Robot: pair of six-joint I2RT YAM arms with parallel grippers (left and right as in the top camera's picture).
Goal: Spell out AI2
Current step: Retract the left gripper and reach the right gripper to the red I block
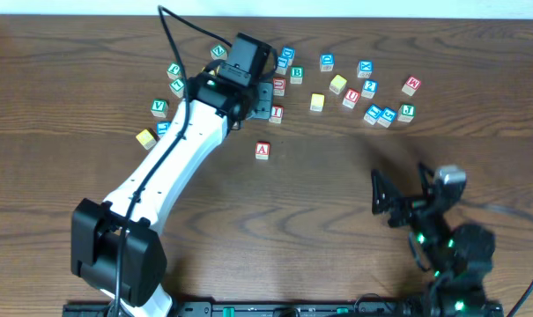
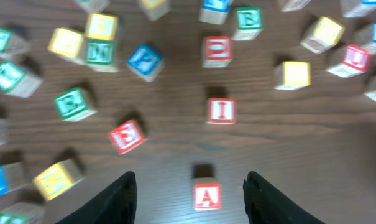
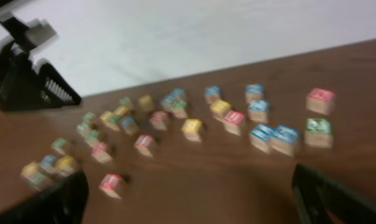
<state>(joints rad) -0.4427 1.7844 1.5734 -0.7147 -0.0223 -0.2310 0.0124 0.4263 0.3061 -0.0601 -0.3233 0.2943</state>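
- left gripper [image 2: 189,177]: both dark fingers part open with nothing between them. It hangs above the table at the near edge of the scattered blocks.
- left arm [image 1: 178,150]: white, reaching from its base at the near left corner up to the blocks and covering part of the left-hand group.
- A block [image 1: 262,151]: white letter on a red face, flat on the table. It stands alone and is nearer the robot than any other block. In the left wrist view it sits low between the two fingers, and neither touches it.
- I block [image 1: 276,114]: white letter on a red face, just beyond the A block and apart from it.
- D block [image 1: 279,86]: red, beyond the I block, with a green B block [image 1: 295,75] near it on the right.
- 2 block: I cannot tell which one it is, as the faces in the right-hand group are too small or blurred to read.
- right-hand group: two yellow blocks [image 1: 317,102], a red U block [image 1: 351,98], a red W block [image 1: 411,85], a green J block [image 1: 407,112] and several blue ones.
- left-hand group: a green V block [image 1: 159,107] and a plain yellow block [image 1: 145,137] beside the arm.
- right gripper [image 1: 385,201]: fingers wide apart and empty, at the near right of the table, well apart from every block.
- table [image 1: 319,194]: dark wood grain.
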